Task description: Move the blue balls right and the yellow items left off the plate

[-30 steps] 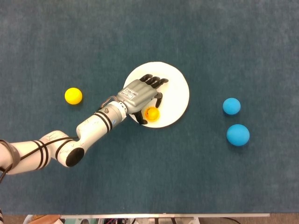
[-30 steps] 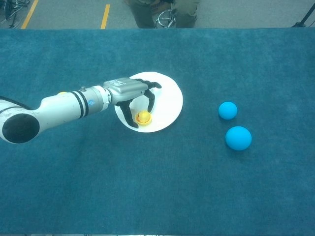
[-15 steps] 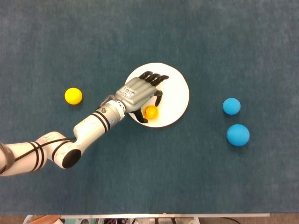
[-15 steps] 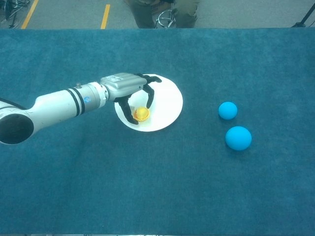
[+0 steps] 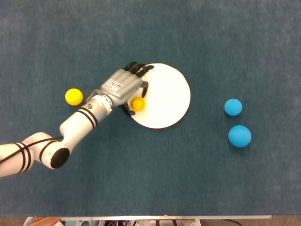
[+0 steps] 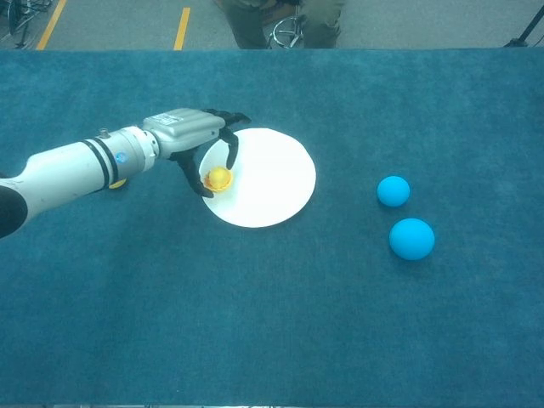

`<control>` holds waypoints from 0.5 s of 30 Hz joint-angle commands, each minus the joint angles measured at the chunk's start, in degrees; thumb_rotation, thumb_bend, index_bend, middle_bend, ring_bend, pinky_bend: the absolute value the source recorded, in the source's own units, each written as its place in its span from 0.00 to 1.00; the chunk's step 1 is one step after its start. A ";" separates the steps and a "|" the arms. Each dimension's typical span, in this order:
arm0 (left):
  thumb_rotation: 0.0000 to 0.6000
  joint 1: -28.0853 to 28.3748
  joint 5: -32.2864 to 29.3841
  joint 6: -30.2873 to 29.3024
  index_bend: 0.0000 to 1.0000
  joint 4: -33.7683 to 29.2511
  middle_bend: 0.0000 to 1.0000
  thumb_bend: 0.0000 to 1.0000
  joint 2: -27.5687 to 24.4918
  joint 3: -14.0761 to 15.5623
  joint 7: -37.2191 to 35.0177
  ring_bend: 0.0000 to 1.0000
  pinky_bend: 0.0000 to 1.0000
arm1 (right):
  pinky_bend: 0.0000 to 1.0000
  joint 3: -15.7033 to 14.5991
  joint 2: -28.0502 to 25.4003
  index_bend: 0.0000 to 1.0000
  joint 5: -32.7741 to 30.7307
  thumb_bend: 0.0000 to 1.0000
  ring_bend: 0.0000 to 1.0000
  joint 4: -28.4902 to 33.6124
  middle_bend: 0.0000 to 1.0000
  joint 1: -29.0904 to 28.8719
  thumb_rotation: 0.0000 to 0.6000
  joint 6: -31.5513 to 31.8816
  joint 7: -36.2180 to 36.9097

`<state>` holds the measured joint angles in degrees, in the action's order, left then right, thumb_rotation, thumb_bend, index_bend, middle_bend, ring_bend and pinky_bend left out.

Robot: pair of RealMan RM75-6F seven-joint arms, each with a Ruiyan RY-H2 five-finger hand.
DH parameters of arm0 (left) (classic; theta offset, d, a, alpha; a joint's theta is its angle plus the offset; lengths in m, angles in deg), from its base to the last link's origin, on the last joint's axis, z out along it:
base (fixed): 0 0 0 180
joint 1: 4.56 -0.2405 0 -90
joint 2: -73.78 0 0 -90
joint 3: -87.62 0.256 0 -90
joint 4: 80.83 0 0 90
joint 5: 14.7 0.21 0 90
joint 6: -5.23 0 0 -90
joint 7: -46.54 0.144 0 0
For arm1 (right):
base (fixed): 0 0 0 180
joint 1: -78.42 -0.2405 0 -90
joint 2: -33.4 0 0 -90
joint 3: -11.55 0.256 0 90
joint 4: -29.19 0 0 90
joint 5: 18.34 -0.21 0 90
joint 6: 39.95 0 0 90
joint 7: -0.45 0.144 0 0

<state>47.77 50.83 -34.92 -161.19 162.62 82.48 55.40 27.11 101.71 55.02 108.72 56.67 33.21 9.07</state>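
Yellow tart at the plate's left edge

While the left hand pinches a small yellow tart over the white plate's left rim, a yellow ball lies left on the surface, two blue balls right.

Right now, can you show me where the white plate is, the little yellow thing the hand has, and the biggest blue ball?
white plate (image 5: 169,101), head view, bare middle of its surface.
little yellow thing (image 5: 137,103), head view, its top.
biggest blue ball (image 5: 239,136), head view, its centre.
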 commanded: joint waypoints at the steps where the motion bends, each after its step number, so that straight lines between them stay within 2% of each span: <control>1: 1.00 -0.44 -0.66 -0.47 0.49 0.37 0.00 0.01 -0.58 0.19 0.58 0.00 0.00 | 0.04 -0.03 0.09 0.31 -0.03 0.00 0.02 -0.10 0.16 -0.04 1.00 -0.11 -0.04; 15: 1.00 -2.17 -4.58 -2.20 0.49 4.37 0.00 0.01 -1.88 0.04 3.23 0.00 0.00 | 0.04 -0.18 0.81 0.31 -0.06 0.00 0.02 -0.82 0.16 -0.19 1.00 -0.56 0.15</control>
<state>45.82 46.65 -37.04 -157.20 160.82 82.54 58.38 26.94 102.52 54.94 107.89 56.48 32.65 9.23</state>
